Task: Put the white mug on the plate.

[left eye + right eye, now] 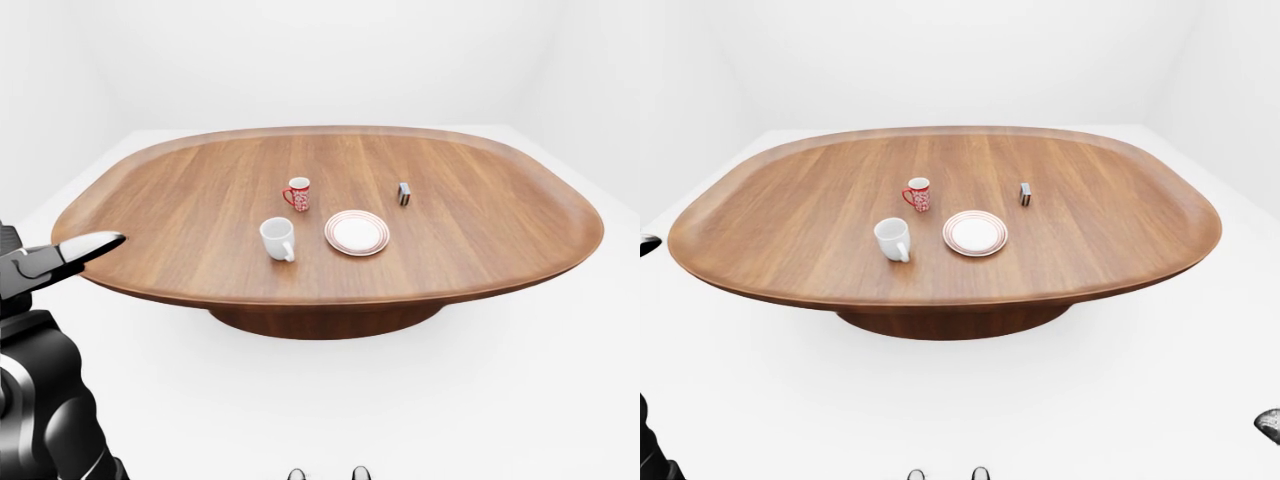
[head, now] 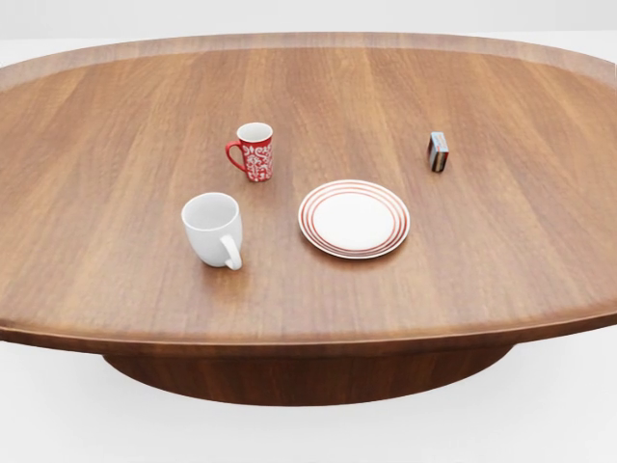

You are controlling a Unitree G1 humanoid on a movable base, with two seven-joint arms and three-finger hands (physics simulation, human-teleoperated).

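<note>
The white mug (image 2: 212, 229) stands upright on the wooden table (image 2: 116, 116), its handle turned toward the bottom of the head view. The white plate with red rings (image 2: 354, 218) lies to the mug's right, apart from it and bare. Neither hand shows in the head view. My left hand (image 1: 90, 245) shows at the left edge of the left-eye view with a silver finger stretched out, far left of the mug and holding nothing. A dark sliver (image 1: 1270, 422) at the right edge of the right-eye view may be my right hand.
A red patterned mug (image 2: 254, 151) stands above the white mug. A small box (image 2: 438, 151) stands at the plate's upper right. The oval table has a raised rim and a central pedestal (image 1: 320, 320) on a white floor. My feet (image 1: 325, 474) are well short of it.
</note>
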